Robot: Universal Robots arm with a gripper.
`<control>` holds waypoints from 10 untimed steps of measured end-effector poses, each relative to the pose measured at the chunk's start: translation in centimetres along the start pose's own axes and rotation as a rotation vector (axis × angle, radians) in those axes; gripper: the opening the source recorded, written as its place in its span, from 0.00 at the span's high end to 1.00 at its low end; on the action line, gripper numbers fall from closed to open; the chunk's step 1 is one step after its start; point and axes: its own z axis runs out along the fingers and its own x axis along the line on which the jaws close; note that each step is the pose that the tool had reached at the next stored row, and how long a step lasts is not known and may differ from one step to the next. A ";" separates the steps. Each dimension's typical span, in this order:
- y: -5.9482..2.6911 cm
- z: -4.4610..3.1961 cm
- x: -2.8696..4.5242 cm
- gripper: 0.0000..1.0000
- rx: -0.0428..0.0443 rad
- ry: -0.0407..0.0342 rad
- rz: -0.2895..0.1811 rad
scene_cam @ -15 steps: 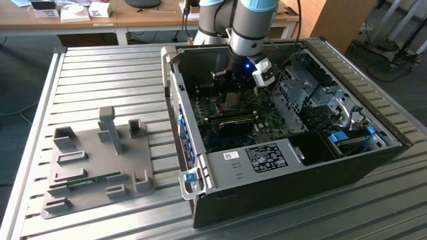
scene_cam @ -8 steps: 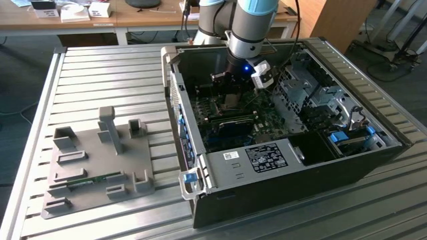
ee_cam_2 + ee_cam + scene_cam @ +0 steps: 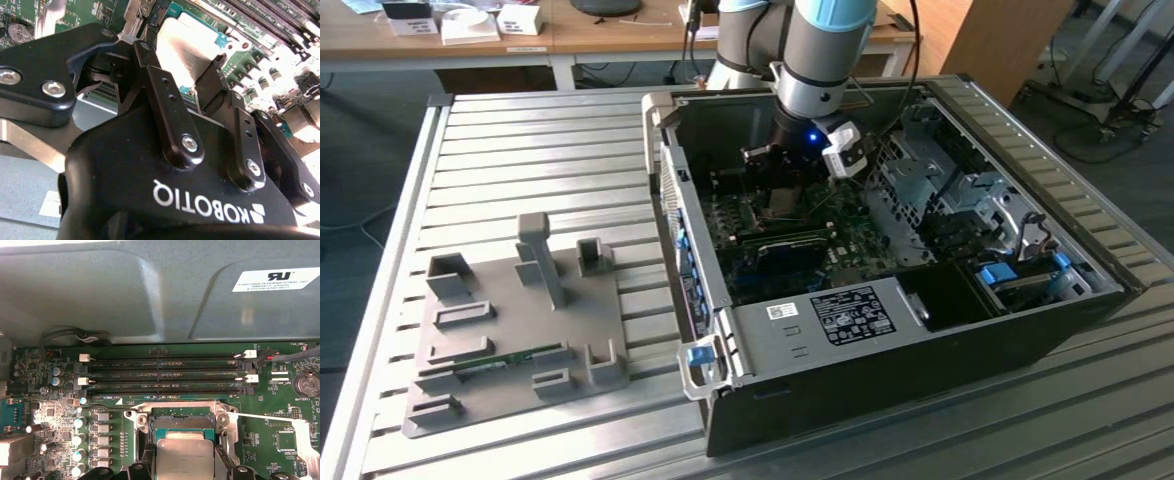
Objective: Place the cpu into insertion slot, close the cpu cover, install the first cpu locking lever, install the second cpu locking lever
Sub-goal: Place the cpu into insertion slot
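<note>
I am reaching down into the open computer case point(image 3: 881, 370) on the slatted table point(image 3: 520, 150), working over the green board point(image 3: 250, 440). My claw point(image 3: 774, 168) is pinching the chip point(image 3: 185, 460) by two opposite edges. I am holding it flat over the socket point(image 3: 182, 422), probably so it is meeting the seat squarely.

The arm point(image 3: 821, 40) is reaching down from the top middle of the exterior view, approx. straight up & down. The wrist point(image 3: 803, 95) is hanging right under it. The gripper point(image 3: 185, 55) is pointing down w/ its black fingers point(image 3: 167, 105) squeezing the cpu point(image 3: 185, 460) on 2 sides.
</note>
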 end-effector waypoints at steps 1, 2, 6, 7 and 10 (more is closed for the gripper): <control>0.00 0.00 0.00 0.46 0.0000 0.0000 0.000; 0.00 0.01 0.00 0.46 0.0000 0.0000 0.000; 0.00 0.02 0.00 0.46 0.0001 -0.0001 0.002; 0.00 0.02 0.00 0.46 0.0001 -0.0003 0.004; 0.00 0.02 0.00 0.46 0.0001 -0.0009 0.010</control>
